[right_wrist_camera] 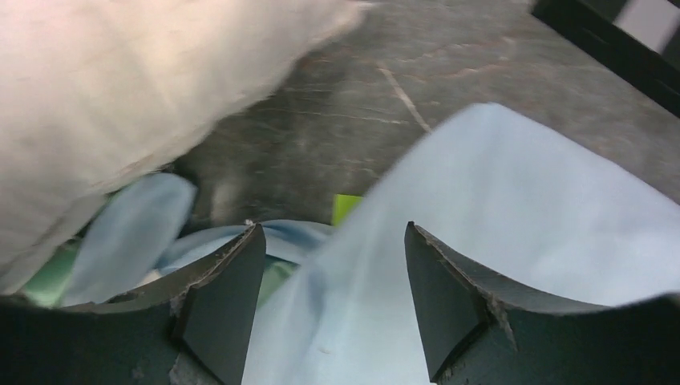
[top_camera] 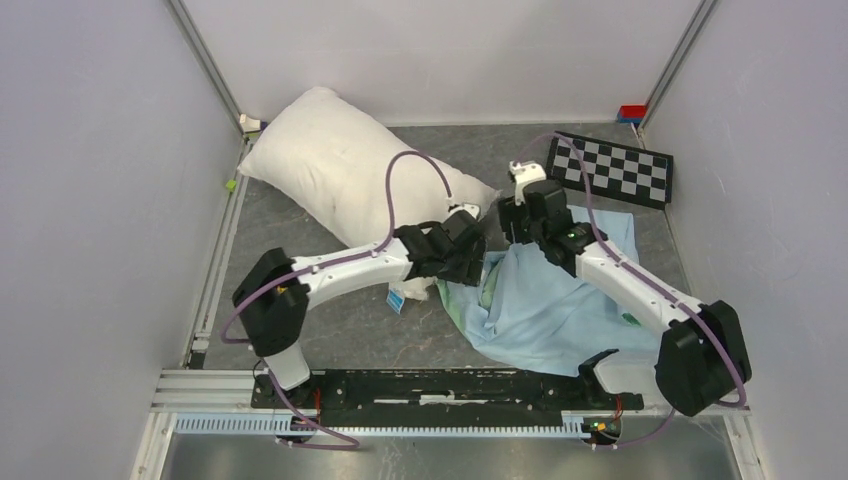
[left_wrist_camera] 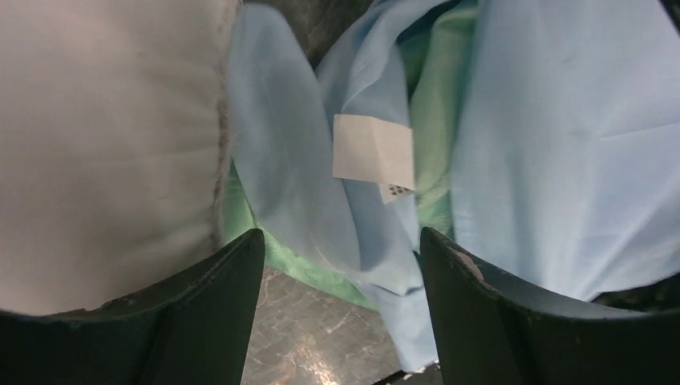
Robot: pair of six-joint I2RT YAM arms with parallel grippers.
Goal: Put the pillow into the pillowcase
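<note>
The off-white pillow (top_camera: pixel 335 165) lies slantwise across the far-left part of the dark grey tabletop (top_camera: pixel 400 335), with one end near the back-left corner and its near corner reaching down to where the two arms meet. The light-blue pillowcase (top_camera: pixel 560 310) is crumpled on the right-centre of the tabletop, partly under the right arm. Its mint-green inner face shows along its left edge, just beside the pillow's corner. The left hand (left_wrist_camera: pixel 341 241) is spread wide and grips nothing. Beyond its fingers (left_wrist_camera: pixel 216 305) hangs a fold of blue cloth bearing a white label (left_wrist_camera: pixel 373 148), with the pillow close on the left and green lining behind. The right hand (right_wrist_camera: pixel 334 233) also stands wide open. Blue cloth rises between its fingers (right_wrist_camera: pixel 453 297) but is not pinched, and the picture is blurred there. The pillow fills that view's upper left. A black-and-white checkerboard (top_camera: pixel 612 170) lies flat at the far right, just beyond the pillowcase.
</note>
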